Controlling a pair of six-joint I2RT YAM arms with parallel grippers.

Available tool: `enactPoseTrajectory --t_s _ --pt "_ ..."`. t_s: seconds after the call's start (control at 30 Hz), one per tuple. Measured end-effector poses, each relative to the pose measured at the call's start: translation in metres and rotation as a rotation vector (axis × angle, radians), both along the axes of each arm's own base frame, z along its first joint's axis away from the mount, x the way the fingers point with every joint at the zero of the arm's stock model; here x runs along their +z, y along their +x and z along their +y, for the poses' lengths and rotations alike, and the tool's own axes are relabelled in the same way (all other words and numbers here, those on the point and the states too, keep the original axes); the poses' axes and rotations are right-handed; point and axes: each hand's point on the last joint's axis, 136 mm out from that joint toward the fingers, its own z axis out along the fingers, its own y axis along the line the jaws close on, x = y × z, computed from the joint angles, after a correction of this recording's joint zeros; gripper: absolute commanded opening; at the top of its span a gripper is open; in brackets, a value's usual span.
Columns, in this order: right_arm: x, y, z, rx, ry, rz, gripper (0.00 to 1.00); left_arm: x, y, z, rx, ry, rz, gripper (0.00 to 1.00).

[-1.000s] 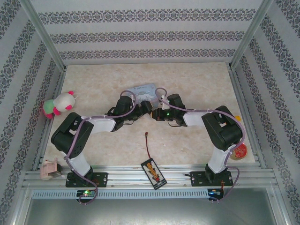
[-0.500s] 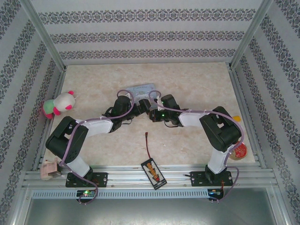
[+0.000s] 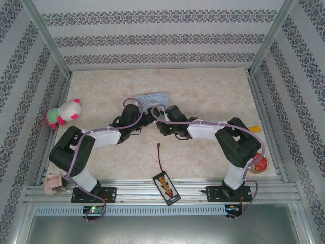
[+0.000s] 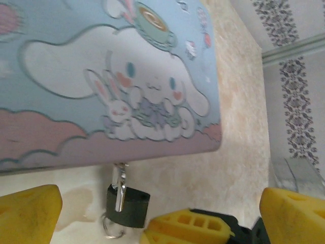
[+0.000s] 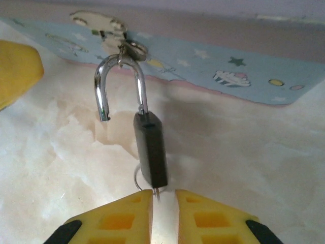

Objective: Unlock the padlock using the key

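Below the padlock (image 5: 151,152), my right claw (image 5: 163,197) stands barely parted, the key (image 5: 158,191) loose between; backing off crooked could snag it.

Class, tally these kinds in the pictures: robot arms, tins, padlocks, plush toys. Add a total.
Robot arms: 2
Tins: 1
Padlocks: 1
Plush toys: 1
Total: 5
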Motion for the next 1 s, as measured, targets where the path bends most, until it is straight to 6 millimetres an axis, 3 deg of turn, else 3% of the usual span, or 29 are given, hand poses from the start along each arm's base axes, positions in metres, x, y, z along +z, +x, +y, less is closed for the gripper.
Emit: enactPoseTrajectory --t_s 0.2,0.6,0.73,1.0 --pt "-0.003 -0.003 -0.002 0.010 -0.031 -0.002 0.31 -0.008 0.000 0.022 0.069 0.036 0.031 0.99" --pt "0.011 0.000 0.002 -0.019 0.016 0.008 0.48 0.043 0.003 0.059 0.172 0.189 -0.133 0.99" --pt "0.018 0.003 0.005 -0.043 0.041 0.015 0.56 0.045 0.004 0.079 0.235 0.284 -0.154 0.99" --pt "0.024 0.018 0.006 -0.112 0.021 0.017 0.59 0.045 0.009 0.119 0.356 0.477 -0.186 0.99"
